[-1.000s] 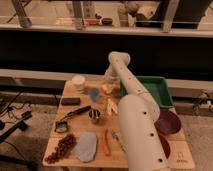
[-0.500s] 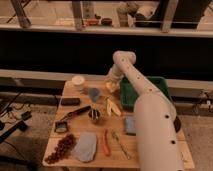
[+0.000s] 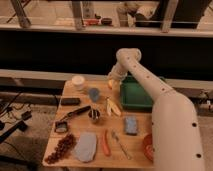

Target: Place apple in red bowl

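1. The gripper hangs at the end of the white arm, just off the far left corner of the green tray and low over the bench.
2. Whether the gripper is clenched or released cannot be told.
3. The apple shows as a small yellow-orange patch right below the gripper, just beside the tray's left rim. I cannot tell whether it is gripped or resting on the bench.
4. The red bowl sits well apart from the tray, toward the camera, and is largely hidden behind the arm.
5. A banana lies just left of the tray's near corner. A grey-blue cup stands further left, and a white cup beyond that.
6. On the camera side of the tray, a blue sponge lies near it and a carrot lies further off.
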Controlling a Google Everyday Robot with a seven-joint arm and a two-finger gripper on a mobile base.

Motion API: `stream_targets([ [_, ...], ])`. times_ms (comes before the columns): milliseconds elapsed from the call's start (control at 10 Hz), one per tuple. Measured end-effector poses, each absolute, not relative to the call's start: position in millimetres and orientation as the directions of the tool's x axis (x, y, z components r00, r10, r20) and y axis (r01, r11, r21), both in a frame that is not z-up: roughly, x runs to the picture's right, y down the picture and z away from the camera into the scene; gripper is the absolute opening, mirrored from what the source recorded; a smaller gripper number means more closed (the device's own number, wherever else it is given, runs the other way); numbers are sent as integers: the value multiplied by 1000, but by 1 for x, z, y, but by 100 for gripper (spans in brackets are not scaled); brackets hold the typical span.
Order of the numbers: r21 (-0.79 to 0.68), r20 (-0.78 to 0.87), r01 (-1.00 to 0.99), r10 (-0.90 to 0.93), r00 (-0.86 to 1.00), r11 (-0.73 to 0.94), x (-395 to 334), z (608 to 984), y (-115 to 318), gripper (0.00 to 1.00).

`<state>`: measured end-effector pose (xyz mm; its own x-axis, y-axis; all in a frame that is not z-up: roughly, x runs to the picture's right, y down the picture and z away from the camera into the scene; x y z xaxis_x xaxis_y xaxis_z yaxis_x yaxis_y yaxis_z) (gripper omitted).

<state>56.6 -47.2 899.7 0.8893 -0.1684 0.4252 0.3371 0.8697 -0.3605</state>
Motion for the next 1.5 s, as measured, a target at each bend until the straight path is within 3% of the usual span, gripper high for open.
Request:
stream_targets([
  [300, -338, 381, 301, -163, 910, 892, 79, 869, -53, 55],
  [900, -361, 366, 273, -133, 921, 892, 76, 822, -27, 14],
  [1500, -332, 379, 261, -125, 917, 906, 74, 811, -27, 14],
])
